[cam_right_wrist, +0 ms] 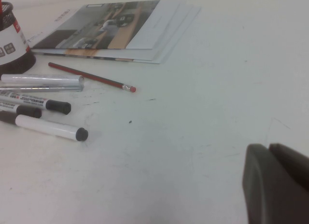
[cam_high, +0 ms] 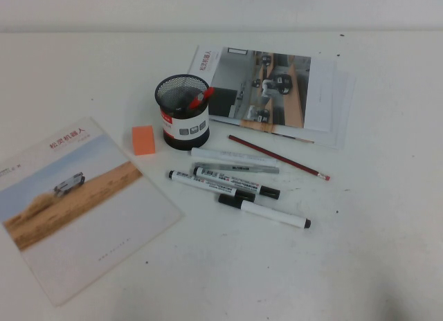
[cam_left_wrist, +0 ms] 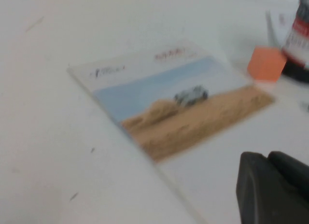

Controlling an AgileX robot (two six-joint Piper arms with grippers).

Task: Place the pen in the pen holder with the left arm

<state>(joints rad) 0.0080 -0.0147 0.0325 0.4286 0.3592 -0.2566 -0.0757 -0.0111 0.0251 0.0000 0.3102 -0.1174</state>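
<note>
The pen (cam_high: 266, 212), a white barrel with a long black cap and a small black tip, lies flat on the table at the front of a row of pens; it also shows in the right wrist view (cam_right_wrist: 48, 127). The pen holder (cam_high: 183, 112), a black mesh cup with a white label band, stands upright behind them with red and dark pens inside. It shows in the left wrist view (cam_left_wrist: 299, 40) and the right wrist view (cam_right_wrist: 12, 45). Neither arm shows in the high view. My left gripper (cam_left_wrist: 268, 157) hangs empty in front of the left brochure, fingers together. My right gripper (cam_right_wrist: 268, 148) is empty over bare table, fingers together.
An orange eraser (cam_high: 143, 140) lies left of the holder. A brochure (cam_high: 76, 203) lies at the front left, and stacked brochures (cam_high: 270, 93) lie behind the holder. Two labelled white markers (cam_high: 228, 182), a grey-silver pen (cam_high: 235, 167) and a red pencil (cam_high: 277, 157) lie beside the pen.
</note>
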